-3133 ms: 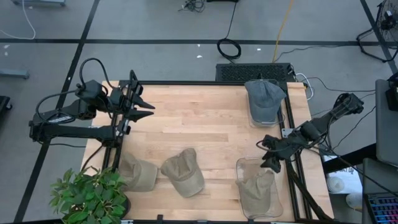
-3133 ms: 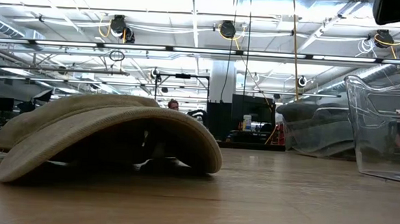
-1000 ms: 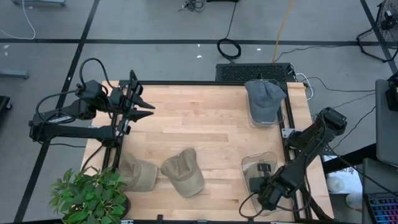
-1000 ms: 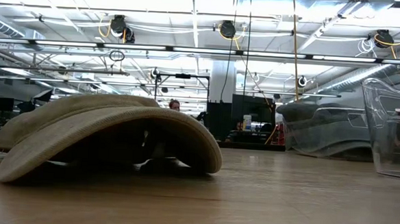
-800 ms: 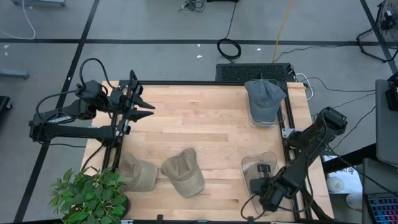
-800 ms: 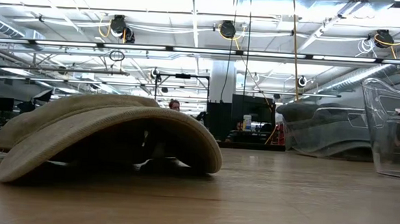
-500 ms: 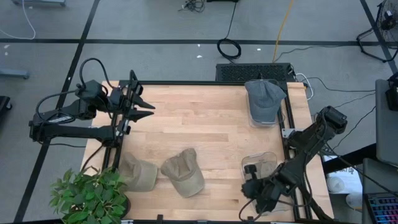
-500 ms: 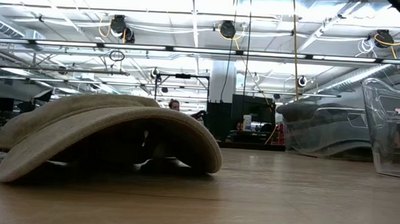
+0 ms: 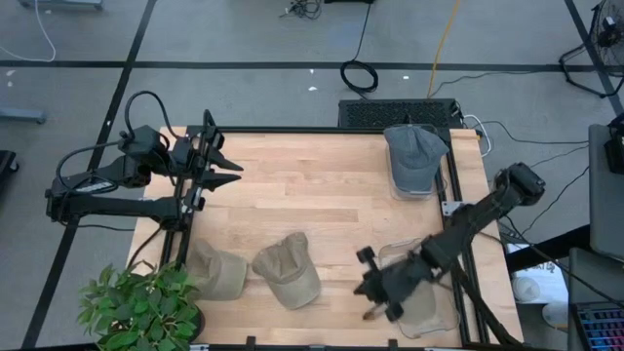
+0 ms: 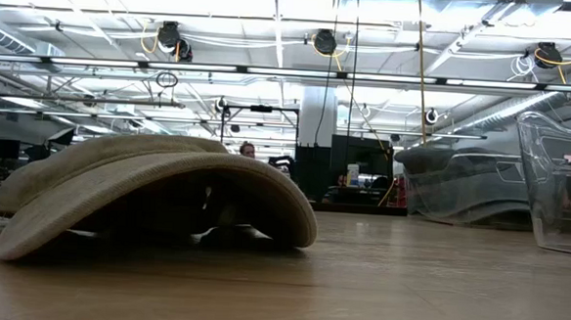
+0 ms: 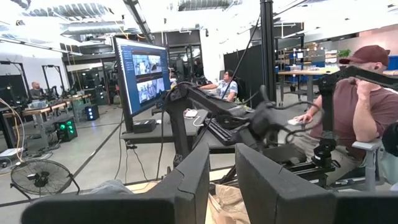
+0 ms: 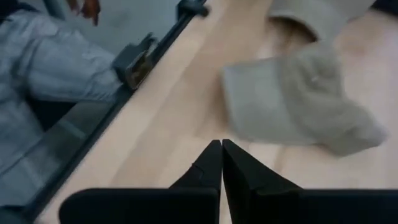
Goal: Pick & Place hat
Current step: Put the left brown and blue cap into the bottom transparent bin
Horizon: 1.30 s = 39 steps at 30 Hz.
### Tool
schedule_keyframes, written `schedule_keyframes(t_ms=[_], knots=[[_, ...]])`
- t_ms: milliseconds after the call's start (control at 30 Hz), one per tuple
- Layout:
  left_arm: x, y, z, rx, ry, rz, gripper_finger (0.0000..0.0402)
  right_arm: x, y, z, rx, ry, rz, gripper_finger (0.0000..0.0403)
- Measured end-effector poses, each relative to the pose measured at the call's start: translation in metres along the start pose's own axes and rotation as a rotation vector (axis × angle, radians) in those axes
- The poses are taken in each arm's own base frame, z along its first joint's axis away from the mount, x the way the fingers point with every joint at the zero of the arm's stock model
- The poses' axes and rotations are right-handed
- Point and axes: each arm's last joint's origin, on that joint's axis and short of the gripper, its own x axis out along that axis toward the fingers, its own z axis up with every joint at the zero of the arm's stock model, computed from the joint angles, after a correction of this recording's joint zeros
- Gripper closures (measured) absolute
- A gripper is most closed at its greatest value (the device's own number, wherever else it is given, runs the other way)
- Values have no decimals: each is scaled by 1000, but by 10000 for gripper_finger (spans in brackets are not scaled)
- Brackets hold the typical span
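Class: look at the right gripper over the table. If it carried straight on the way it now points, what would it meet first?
The right gripper, shut and empty, points across the table toward the tan cap lying in the middle near the front. It would probably meet that cap first, though its height above the wood is unclear.

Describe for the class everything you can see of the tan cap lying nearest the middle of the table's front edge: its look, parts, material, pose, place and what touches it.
The tan cap is a soft, khaki, fabric-looking baseball cap with a rounded crown and a curved brim. It rests on the bare wooden table, near the front edge, beside a second tan cap on its left; whether they touch is unclear. In the low view its brim arches up off the wood. No gripper touches it; the right gripper hovers to its right, shut and empty.
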Motion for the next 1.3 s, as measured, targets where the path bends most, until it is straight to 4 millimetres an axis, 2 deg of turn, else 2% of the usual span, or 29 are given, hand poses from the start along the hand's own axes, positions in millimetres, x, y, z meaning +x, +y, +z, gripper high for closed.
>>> schedule_keyframes(t_ms=[133, 300, 433, 600, 767, 933, 1100, 1300], knots=[[0, 0, 0, 0, 0, 0, 314, -7, -37, -2, -19, -101, -19, 403], [0, 0, 0, 0, 0, 0, 314, -31, -85, -21, 32, -232, -148, 403], [0, 0, 0, 0, 0, 0, 314, -54, -106, -42, 84, -356, -245, 403], [0, 0, 0, 0, 0, 0, 314, -73, -111, -63, 30, -541, -329, 403], [0, 0, 0, 0, 0, 0, 314, -80, -109, -78, -52, -714, -399, 403], [0, 0, 0, 0, 0, 0, 314, -76, -108, -90, -135, -726, -447, 403], [0, 0, 3, 4, -27, -1, 314, -77, -108, -90, -144, -731, -453, 403], [2, 0, -2, -69, 11, -2, 314, -75, -108, -92, -151, -706, -449, 403]])
